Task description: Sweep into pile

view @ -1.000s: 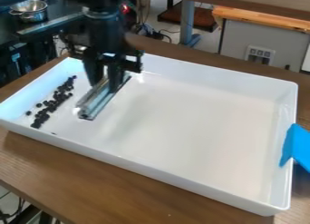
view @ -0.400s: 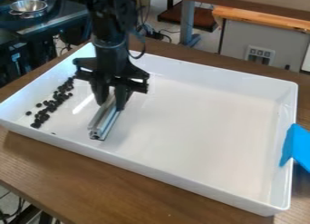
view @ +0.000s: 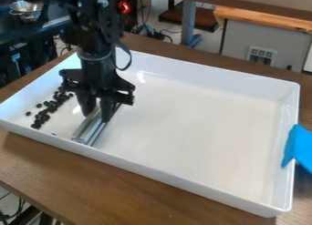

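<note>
Hand [view: 97,113] closed on 1 metal bar [view: 90,131]; bar between black pieces [view: 45,113] and tray's [view: 201,185] bare floor.

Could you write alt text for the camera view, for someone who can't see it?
A black robot arm holds a metal bar in its jaws inside a white tray, just right of a loose streak of small dark pieces. Blue material hangs over the tray's right edge.
</note>
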Controlling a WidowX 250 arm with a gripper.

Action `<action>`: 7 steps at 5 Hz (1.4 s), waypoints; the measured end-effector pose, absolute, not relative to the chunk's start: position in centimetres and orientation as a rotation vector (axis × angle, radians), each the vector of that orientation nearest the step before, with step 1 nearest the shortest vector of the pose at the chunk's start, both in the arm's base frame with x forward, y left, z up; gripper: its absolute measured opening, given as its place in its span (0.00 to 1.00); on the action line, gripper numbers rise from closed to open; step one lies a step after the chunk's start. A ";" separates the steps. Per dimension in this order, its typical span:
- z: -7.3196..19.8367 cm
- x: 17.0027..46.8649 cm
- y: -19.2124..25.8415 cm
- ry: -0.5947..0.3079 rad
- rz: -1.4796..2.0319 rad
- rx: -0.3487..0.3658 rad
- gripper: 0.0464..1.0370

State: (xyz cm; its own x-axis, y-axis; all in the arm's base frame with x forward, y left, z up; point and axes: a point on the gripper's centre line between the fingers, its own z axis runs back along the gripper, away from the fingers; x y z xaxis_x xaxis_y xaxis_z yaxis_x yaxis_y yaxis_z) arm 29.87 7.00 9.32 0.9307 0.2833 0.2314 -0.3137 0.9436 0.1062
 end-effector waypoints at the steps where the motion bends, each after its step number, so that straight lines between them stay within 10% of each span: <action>1: 9.3 30.0 7.4 -0.235 0.302 0.158 0.32; 5: 11.1 27.7 15.3 -0.328 0.196 0.281 0.32; 7: 13.8 28.9 10.2 -0.382 0.238 0.096 0.32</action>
State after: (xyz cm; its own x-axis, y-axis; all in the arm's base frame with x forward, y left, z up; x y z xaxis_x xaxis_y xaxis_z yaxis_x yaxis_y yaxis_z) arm 28.90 10.17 13.83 0.9006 0.2112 0.3799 -0.2473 0.9677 0.0484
